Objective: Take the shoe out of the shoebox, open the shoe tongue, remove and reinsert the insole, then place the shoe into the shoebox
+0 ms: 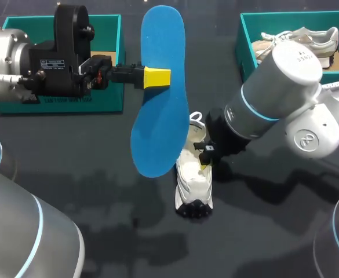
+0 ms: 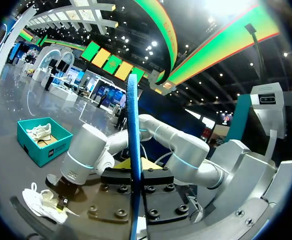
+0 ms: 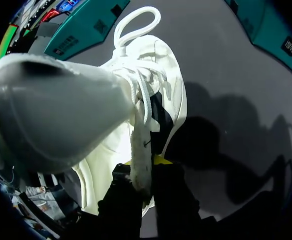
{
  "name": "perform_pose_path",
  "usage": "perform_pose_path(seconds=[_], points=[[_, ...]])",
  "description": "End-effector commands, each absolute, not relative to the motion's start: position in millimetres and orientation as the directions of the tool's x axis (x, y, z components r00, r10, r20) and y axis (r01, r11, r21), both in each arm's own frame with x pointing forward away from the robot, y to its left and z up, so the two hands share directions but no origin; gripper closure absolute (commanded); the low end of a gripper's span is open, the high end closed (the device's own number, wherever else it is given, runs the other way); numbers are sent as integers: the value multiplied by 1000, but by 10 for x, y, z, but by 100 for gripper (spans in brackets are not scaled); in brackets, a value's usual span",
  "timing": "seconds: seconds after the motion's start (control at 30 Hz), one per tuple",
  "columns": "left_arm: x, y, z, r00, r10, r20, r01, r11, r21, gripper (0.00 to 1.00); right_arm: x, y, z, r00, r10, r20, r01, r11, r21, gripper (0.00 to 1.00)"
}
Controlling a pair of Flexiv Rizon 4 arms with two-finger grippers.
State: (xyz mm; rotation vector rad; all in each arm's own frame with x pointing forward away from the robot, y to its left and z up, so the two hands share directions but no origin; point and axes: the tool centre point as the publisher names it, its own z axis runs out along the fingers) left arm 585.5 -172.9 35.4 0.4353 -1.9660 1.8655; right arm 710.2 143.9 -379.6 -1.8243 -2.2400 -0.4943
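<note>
My left gripper (image 1: 156, 77) is shut on a blue insole (image 1: 157, 98) and holds it up in the air above the table. In the left wrist view the insole (image 2: 133, 145) stands edge-on between the fingers of that gripper (image 2: 137, 172). Below it a white shoe (image 1: 193, 179) lies on the dark table. My right gripper (image 1: 206, 156) is down on the shoe. In the right wrist view this gripper (image 3: 142, 172) pinches the shoe's white tongue (image 3: 140, 145), which runs up to the laces (image 3: 136, 85).
One teal shoebox (image 1: 108, 101) stands at the back left, behind my left arm. Another teal shoebox (image 1: 247, 49) at the back right holds a second shoe (image 1: 299, 40). The right arm's elbow hangs over the table's right side.
</note>
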Motion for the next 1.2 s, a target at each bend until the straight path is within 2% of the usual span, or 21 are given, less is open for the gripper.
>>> perform_pose_path(seconds=[0.03,0.43,0.53,0.57,0.6,1.03,1.2], points=[[5853,-1741,345,-874,45,484,-481,63,-874,100,7086,1448,-3835,-212,901,378,976,176,126,100],[5853,-1741,345,-874,45,484,-481,63,-874,100,7017,1465,-3907,-191,892,410,981,154,122,100],[5853,-1741,345,-874,45,484,-481,63,-874,100,6992,1475,-3901,-184,890,417,982,144,124,41],[5853,-1741,345,-874,45,484,-481,63,-874,100,6982,1479,-3884,-182,890,418,982,141,127,4],[5853,-1741,345,-874,45,484,-481,63,-874,100,6974,1481,-3864,-180,890,419,982,138,130,0],[5853,-1741,345,-874,45,484,-481,63,-874,100,6872,1320,-3112,-144,858,493,987,90,132,0],[5853,-1741,345,-874,45,484,-481,63,-874,100,6938,1191,-2911,-45,772,634,999,37,26,0]])
